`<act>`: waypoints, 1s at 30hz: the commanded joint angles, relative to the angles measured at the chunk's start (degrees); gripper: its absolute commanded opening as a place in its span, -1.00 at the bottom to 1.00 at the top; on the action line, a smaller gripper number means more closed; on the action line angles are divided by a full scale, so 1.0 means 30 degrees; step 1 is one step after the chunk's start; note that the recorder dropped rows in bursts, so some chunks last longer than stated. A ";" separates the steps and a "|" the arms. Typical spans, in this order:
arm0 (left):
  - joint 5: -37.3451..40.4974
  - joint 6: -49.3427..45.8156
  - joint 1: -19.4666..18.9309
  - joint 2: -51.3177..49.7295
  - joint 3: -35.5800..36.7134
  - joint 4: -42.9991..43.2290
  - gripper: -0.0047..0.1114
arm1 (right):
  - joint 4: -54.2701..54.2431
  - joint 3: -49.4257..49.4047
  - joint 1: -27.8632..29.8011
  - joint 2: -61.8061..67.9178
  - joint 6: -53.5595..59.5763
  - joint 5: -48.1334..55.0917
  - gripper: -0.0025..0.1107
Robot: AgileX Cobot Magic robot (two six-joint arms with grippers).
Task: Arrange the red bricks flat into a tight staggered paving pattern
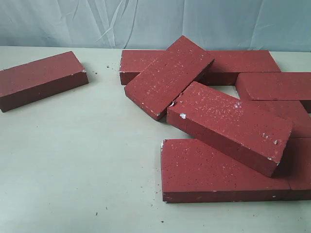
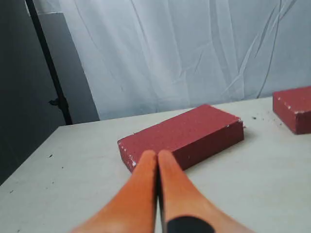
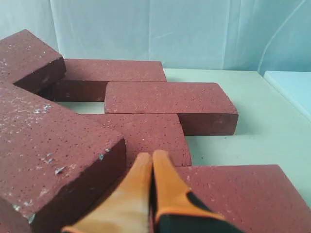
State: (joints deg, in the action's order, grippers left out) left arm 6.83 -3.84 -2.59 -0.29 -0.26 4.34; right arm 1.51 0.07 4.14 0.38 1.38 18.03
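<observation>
One brick (image 2: pixel 182 136) lies beyond the left hand (image 2: pixel 157 154) (closed).

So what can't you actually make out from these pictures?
- Exterior view: two tilted bricks cover flat bricks beneath, so the full count is unclear.
- Exterior view: the far-right brick is cut off by the picture's edge.
- Left wrist view: the second brick is cut off by the edge.
- Exterior view: left hand and right hand are out of frame.
</observation>
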 commanded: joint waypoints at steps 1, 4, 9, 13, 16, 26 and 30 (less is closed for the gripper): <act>-0.1446 0.0160 -0.0045 0.0098 0.0086 -0.3179 -0.92 | 0.0067 -0.0024 -0.0076 -0.0125 0.0111 -0.1518 -0.97; -0.1581 0.0160 -0.0045 0.0098 0.0086 -0.5230 -0.92 | -0.0165 -0.0024 -0.0076 -0.0125 0.0154 -0.3261 -0.97; -0.3238 0.0160 -0.0045 0.0098 0.0086 -0.6221 -0.92 | -0.1299 -0.0024 -0.0076 -0.0125 0.0026 -0.6216 -0.97; -0.4735 0.0160 -0.0045 0.0098 0.0086 -0.7828 -0.92 | -0.5029 -0.0024 -0.0076 -0.0125 -0.0106 -0.7469 -0.97; -0.4944 0.0732 -0.0045 0.0098 0.0086 -0.8095 -0.92 | -0.5955 -0.0024 -0.0076 -0.0125 -0.0461 -0.8396 -0.97; -0.8565 0.4444 -0.0045 -0.0501 -0.0717 -0.6857 -0.92 | -0.5671 0.2168 -0.0076 0.0177 -0.2994 -0.9549 -0.97; -0.8635 0.4644 -0.0045 -0.3010 -0.2129 -0.6675 -0.92 | -0.4806 0.3917 -0.0076 0.1909 -0.2994 -0.9519 -0.97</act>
State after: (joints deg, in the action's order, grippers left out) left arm -17.95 9.39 -2.59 -4.56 -3.88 -16.40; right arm -15.08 8.73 4.14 2.89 -7.48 -10.08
